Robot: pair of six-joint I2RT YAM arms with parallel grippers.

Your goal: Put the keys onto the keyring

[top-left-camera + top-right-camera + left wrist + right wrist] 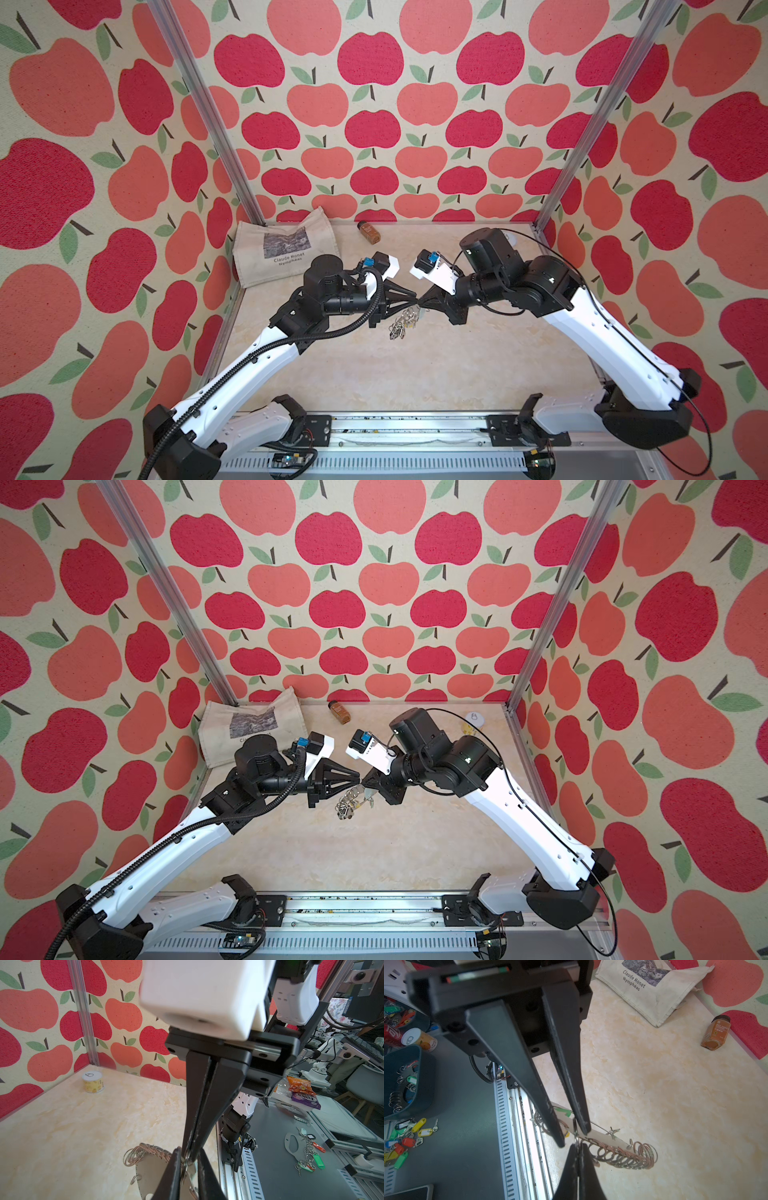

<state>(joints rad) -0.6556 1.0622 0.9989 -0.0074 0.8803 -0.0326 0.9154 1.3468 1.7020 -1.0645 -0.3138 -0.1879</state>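
Your right fingers (572, 1095) pinch a thin silver ring above the flat grey metal keyring plate (602, 1137) at the counter's (654, 1084) middle. Your left fingers (568, 1174) stand narrow at a thin silver split ring (575, 1134), grip unsure. The plate looks stiff, light and slippery, so hold its bare edge. Small silvery keys I can see on the grey side table.

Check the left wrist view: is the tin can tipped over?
No, the tin can stands upright, its pull-tab lid facing up.

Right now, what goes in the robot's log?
right gripper: shut on keyring | left gripper: around a ring, grip unclear
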